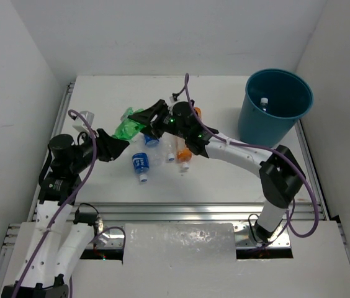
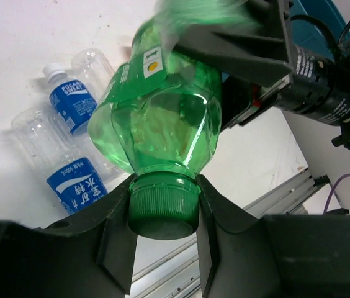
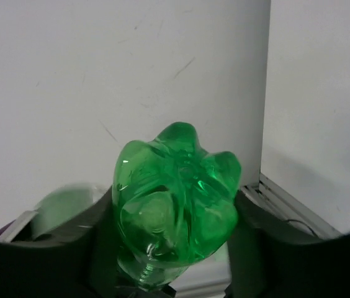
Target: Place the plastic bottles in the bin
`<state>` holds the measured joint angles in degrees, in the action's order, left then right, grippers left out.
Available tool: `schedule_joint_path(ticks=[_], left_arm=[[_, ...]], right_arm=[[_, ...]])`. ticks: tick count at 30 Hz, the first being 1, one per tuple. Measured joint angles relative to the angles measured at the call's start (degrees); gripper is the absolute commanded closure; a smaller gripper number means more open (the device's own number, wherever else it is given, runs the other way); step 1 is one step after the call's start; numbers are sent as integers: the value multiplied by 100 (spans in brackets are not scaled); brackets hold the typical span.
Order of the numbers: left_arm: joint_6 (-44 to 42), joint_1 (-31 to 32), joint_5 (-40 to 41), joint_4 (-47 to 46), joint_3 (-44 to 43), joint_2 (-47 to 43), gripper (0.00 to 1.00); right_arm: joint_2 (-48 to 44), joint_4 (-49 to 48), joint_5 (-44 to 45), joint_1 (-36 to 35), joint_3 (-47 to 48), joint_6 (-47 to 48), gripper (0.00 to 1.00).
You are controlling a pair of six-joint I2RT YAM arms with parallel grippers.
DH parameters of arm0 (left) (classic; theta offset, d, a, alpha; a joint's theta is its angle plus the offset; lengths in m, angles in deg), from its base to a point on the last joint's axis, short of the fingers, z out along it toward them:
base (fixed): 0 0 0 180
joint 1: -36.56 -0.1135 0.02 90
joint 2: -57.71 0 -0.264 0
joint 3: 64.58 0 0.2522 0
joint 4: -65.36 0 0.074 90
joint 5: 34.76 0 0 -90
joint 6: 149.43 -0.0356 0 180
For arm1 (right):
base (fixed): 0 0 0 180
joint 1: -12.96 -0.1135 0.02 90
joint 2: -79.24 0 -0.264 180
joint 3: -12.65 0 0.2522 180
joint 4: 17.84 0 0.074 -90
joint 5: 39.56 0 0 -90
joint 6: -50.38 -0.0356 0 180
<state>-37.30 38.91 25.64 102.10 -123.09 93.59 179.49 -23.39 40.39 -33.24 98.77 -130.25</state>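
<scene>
From the top external camera, the green bottle (image 1: pixel 125 128) sits at the left-centre of the white table (image 1: pixel 100 93), caught between two tools: the left gripper (image 1: pixel 124 143) meets it from the near-left, and the right gripper (image 1: pixel 139 118) comes in from the right on an arm stretched across the table. Just right of it lies a cluster of bottles, among them a blue-labelled bottle (image 1: pixel 140 162) nearest the arms and an orange bottle (image 1: pixel 184 153) with a white cap beside it. The teal bin (image 1: pixel 255 127) stands well apart at the far right corner, and one white-capped clear bottle (image 1: pixel 264 101) already lies inside it. In the left wrist view, the left gripper (image 2: pixel 162 181) is closed on the green bottle (image 2: pixel 156 118), its two dark fingers pressing the sides of the green cap (image 2: pixel 162 208). One black finger (image 2: pixel 237 49) of the right gripper crosses the bottle's far end. Behind, on the table, lie two blue-labelled bottles (image 2: pixel 72 99) and a plain clear bottle (image 2: pixel 94 65), and a sliver of the bin (image 2: pixel 311 15) shows at the top right. In the right wrist view, the right gripper (image 3: pixel 174 208) clamps the green bottle (image 3: pixel 175 180) with a finger against each side of the body, the lobed base pointing at the camera, with white table and wall behind.
</scene>
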Motion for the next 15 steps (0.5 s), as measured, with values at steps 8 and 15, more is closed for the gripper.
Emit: schedule_joint_path(ticks=[8, 15], left_arm=[[24, 0, -7, -4, 85, 13, 66], [0, 28, 247, -94, 81, 44, 8]], right_arm=[[-85, -245, 190, 15, -142, 72, 100], [-236, -61, 186, 22, -142, 570, 100]])
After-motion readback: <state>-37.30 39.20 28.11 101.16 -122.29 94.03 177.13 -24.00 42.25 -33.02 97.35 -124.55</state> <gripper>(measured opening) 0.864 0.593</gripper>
